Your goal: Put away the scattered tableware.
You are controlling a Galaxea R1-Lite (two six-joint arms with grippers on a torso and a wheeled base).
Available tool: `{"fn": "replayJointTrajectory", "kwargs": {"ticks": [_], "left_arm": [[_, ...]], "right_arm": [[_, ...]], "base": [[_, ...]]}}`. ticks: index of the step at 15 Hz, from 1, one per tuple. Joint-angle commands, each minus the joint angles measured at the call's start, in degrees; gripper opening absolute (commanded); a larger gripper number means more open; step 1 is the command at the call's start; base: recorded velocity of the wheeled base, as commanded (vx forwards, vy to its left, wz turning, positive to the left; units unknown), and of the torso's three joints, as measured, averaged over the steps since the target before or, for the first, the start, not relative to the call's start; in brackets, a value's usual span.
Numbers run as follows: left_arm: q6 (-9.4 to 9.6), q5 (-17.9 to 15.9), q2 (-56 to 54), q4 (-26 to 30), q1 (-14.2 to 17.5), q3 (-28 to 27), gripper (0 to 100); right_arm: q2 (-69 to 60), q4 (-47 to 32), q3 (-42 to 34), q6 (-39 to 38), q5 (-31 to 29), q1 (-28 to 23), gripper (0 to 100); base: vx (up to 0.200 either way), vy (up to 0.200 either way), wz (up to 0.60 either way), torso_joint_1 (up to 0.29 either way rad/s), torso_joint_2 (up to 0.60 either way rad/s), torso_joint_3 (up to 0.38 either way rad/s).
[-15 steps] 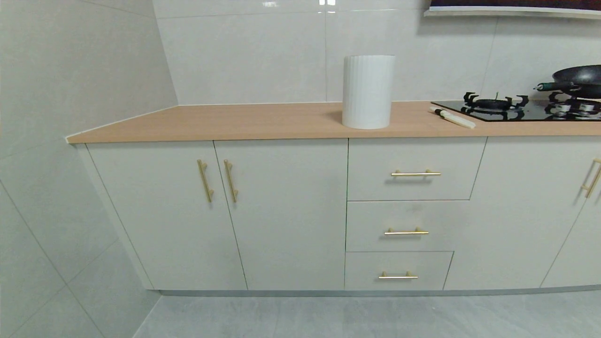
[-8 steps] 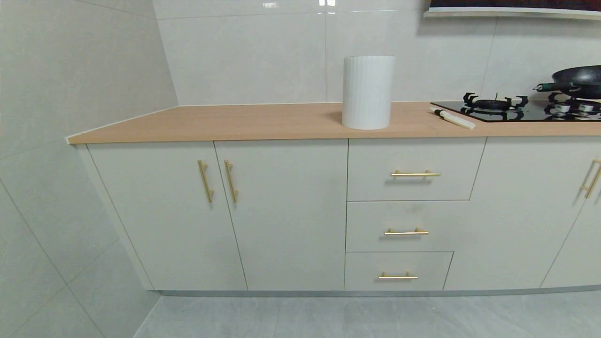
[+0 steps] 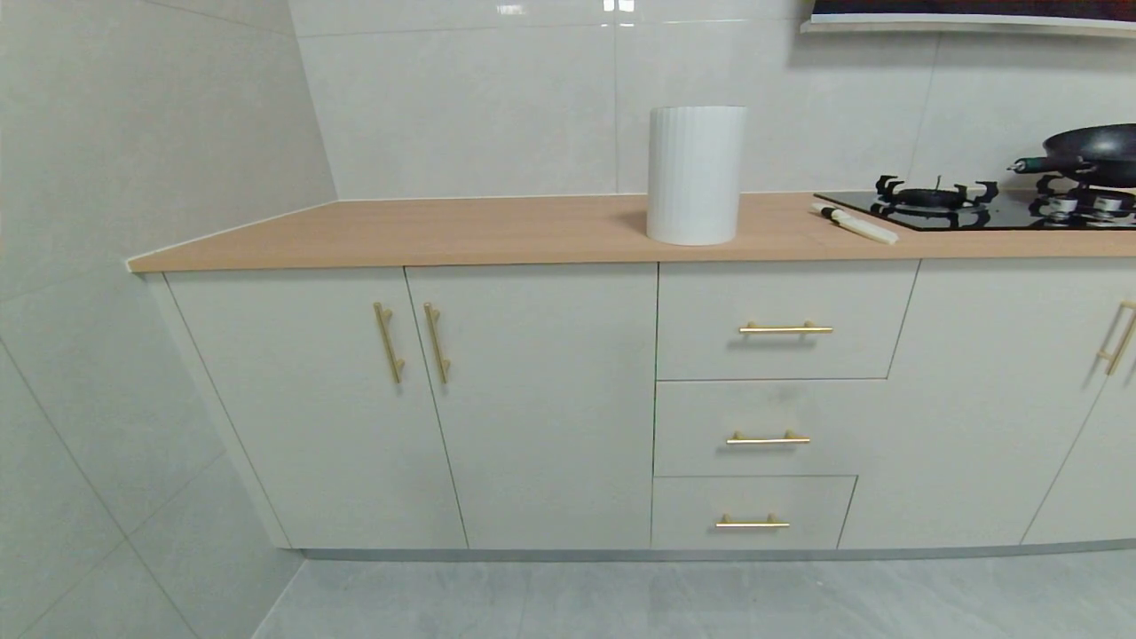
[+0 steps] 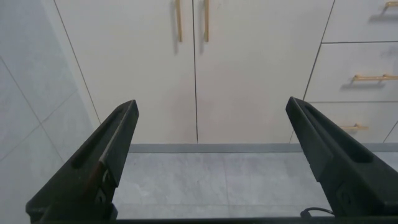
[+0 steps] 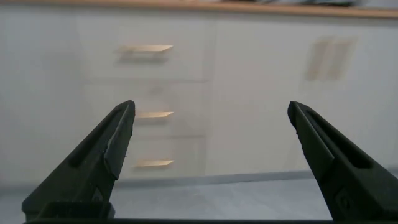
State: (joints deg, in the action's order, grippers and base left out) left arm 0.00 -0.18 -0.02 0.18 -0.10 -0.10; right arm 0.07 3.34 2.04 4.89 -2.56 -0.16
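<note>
A tall white ribbed holder [image 3: 696,174] stands on the wooden countertop [image 3: 497,231]. To its right a pale utensil with a dark tip [image 3: 855,223] lies flat on the counter beside the hob. My left gripper [image 4: 211,118] is open, held low in front of the cabinet doors with nothing between its fingers. My right gripper [image 5: 210,118] is open too, facing the drawers, with nothing held.
A black gas hob [image 3: 976,206] with a dark pan [image 3: 1093,153] sits at the counter's right end. Below are two cabinet doors [image 3: 408,399] and three drawers [image 3: 781,324] with gold handles. A tiled wall closes the left side; grey floor lies in front.
</note>
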Motion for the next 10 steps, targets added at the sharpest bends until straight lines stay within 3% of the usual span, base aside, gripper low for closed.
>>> {"fn": "replayJointTrajectory", "kwargs": {"ticks": [1, 10], "left_arm": [[0.00, 0.01, 0.02, -0.01, 0.01, 0.01, 100], [0.00, 0.01, 0.02, -0.01, 0.01, 0.01, 100]], "right_arm": [[-0.07, -0.26, -2.04, -0.05, 1.07, -0.02, 100], [-0.07, -3.25, -2.04, -3.04, 5.11, 0.16, 100]], "base": [[0.000, 0.000, 0.00, 0.000, 0.00, 0.000], [0.000, 0.000, 0.00, 0.000, 0.00, 0.000]]}}
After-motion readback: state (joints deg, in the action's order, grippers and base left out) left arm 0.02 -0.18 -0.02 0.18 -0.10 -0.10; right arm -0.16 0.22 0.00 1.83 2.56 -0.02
